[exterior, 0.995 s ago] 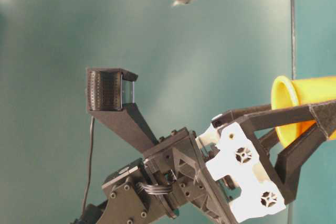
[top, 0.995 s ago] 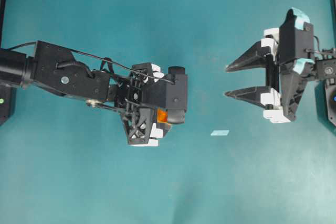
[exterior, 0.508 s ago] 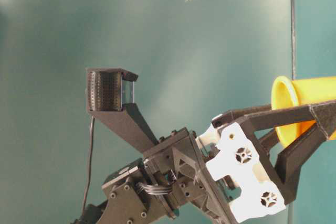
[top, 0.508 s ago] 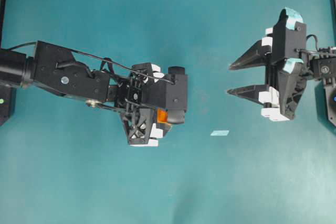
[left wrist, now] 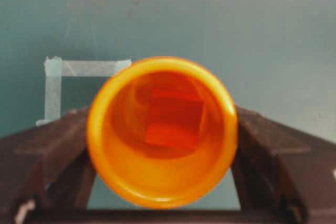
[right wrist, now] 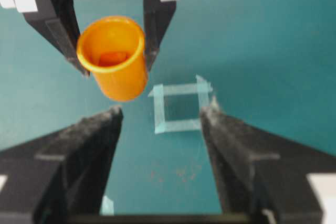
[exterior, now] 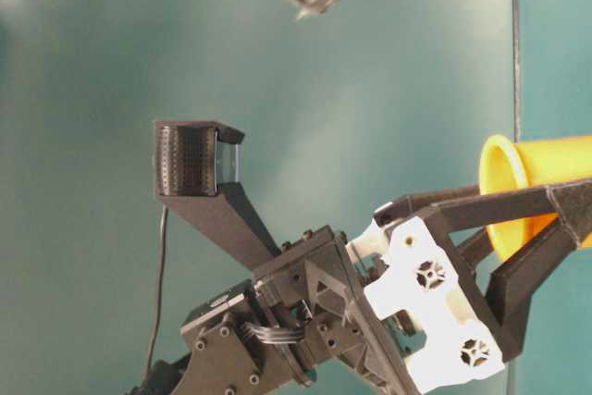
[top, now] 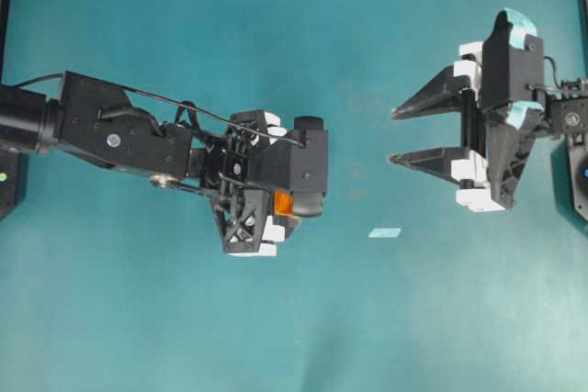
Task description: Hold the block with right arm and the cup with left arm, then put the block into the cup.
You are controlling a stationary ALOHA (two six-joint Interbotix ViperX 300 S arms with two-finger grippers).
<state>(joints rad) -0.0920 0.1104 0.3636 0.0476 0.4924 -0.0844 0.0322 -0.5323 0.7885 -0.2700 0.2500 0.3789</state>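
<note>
The right gripper [top: 393,137] has swung a touch back toward centre, jaws spread and empty. The block [left wrist: 175,121] sits inside the cup [left wrist: 161,132], so the drop looks done. The left gripper [top: 262,185] stays put, level above the table, clamped on the cup

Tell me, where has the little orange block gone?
The block sits inside the cup, seen in the left wrist view; the left gripper holds that cup on the left of the overhead view.
</note>
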